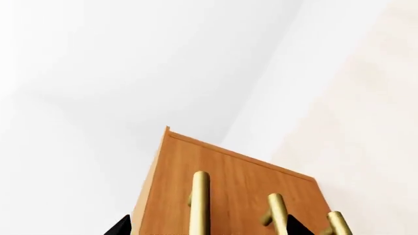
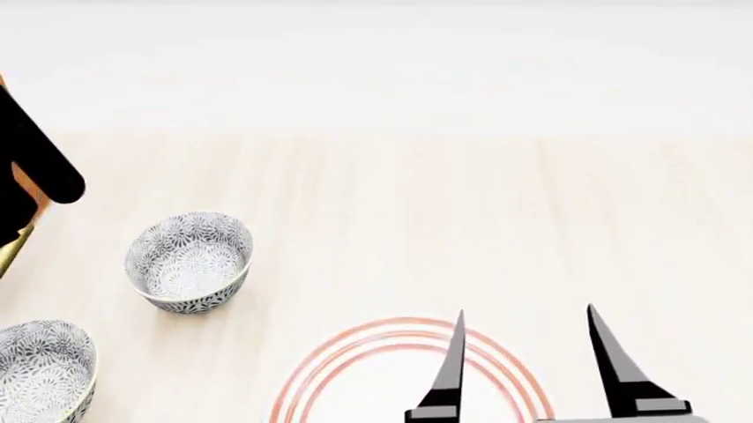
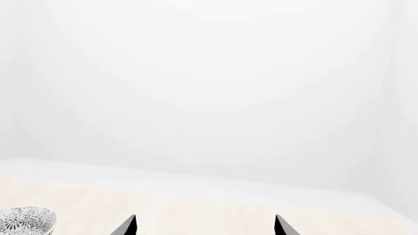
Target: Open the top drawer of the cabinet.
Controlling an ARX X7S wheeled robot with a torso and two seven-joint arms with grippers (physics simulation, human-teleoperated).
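**Lining up the left gripper on the top drawer's handle**

Working from the left wrist view, I have the small orange-brown wooden cabinet [image 1: 228, 191] close ahead, its front filling the lower middle of the picture. Three brass cylindrical bar handles show on it; I cannot tell for certain which one belongs to the top drawer [image 1: 196, 169], so I would confirm that before committing. The left gripper [image 1: 205, 231] shows only as two dark fingertips set apart, one at either side of the handles, so I judge it spread open and holding nothing.

To do this well, I would centre one handle between the fingers, close squarely across the bar, then pull straight back along the drawer's travel.

In the head view the cabinet sits at nine o'clock, mostly cut off behind my dark left arm [image 2: 35, 167]. The right gripper [image 2: 524, 366] hangs open at five o'clock over a red-ringed white plate [image 2: 353, 370], idle. Two grey patterned ceramic bowls [image 2: 189, 262] lie at eight o'clock, near the pull path; the pale wooden tabletop [image 2: 471, 211] from twelve to three o'clock is open.
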